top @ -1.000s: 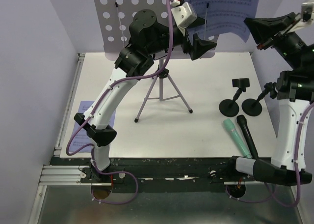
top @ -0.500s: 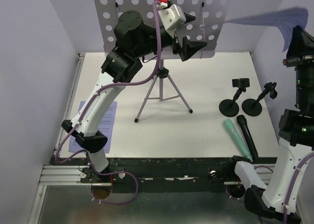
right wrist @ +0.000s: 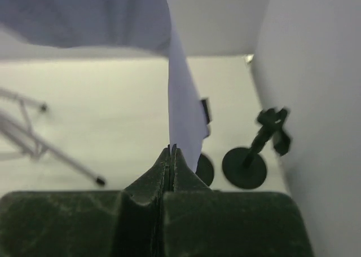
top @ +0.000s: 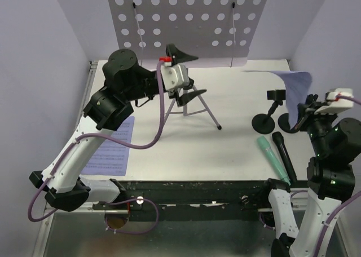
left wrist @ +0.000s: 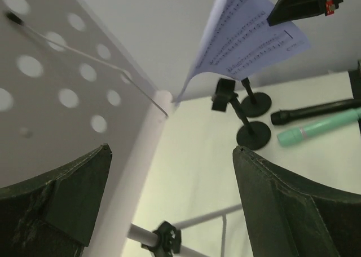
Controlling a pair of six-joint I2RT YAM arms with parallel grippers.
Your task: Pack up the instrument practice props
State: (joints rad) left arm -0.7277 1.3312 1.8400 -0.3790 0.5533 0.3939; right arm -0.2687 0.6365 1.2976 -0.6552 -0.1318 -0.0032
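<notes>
Left fingers (top: 201, 74) spread as wide as they go, nothing in them. They hang just in front of the lilac music rack (top: 186, 20), below its perforated panel and above the tripod legs (top: 204, 110). In my left wrist view the rack post (left wrist: 141, 172) runs down between the two fingertips. I can't tell whether it is actually between them or farther back, and I see no contact.

Right fingers (right wrist: 171, 155) are pressed fully together, pinching the lower edge of a sheet-music page (top: 290, 81). The page is off the tabletop (top: 237, 99), hanging in the air over the right side above the mic holders, with its free end curling up and away from me. The left wrist view shows printed staves on it.

A second page (top: 110, 147) lies flat near the front left of the tabletop, partly under my left arm.

One black mic holder (left wrist: 252, 136) stands upright on its round base at the right of the tabletop. The other holder (left wrist: 256, 103) is just beside it, also upright.

The mint-green microphone (top: 273, 157) and the black microphone (top: 285, 154) lie side by side on the tabletop near the front right edge, in front of the holders. The black one is on the right, and they are touching or nearly so.
</notes>
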